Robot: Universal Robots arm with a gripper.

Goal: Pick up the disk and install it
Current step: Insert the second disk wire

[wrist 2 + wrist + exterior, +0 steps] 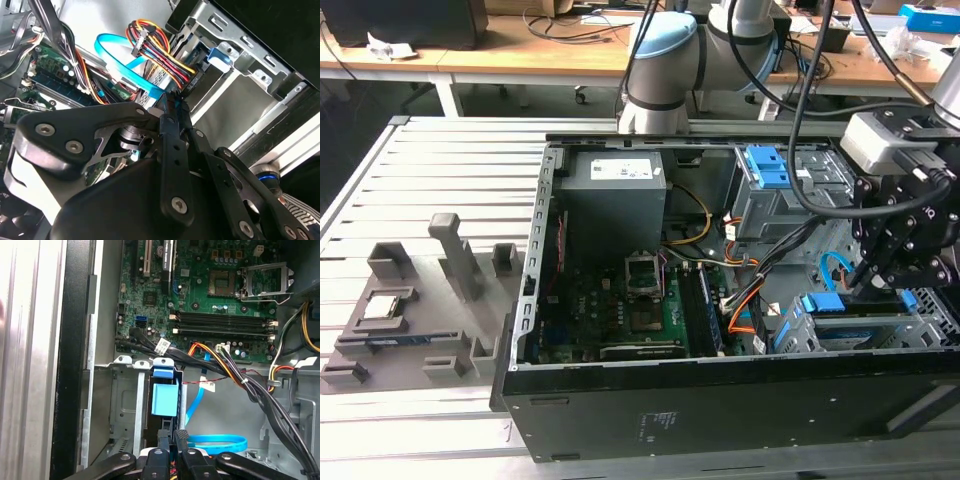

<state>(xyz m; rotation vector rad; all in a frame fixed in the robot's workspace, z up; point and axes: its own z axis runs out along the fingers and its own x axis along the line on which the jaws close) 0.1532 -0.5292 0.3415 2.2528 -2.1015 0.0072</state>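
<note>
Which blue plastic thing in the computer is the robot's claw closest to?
The blue rail on the disk in the lower drive cage, right under the gripper. The other blue piece sits on the upper cage near the power supply, apart from the gripper.

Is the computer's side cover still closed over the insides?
No: in the exterior view the computer case lies open, with its green motherboard and cables plainly exposed.

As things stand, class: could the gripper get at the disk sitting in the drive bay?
Probably yes. The gripper hangs directly over the disk in its drive bay, with nothing between them; the cable bundle runs off to one side.
</note>
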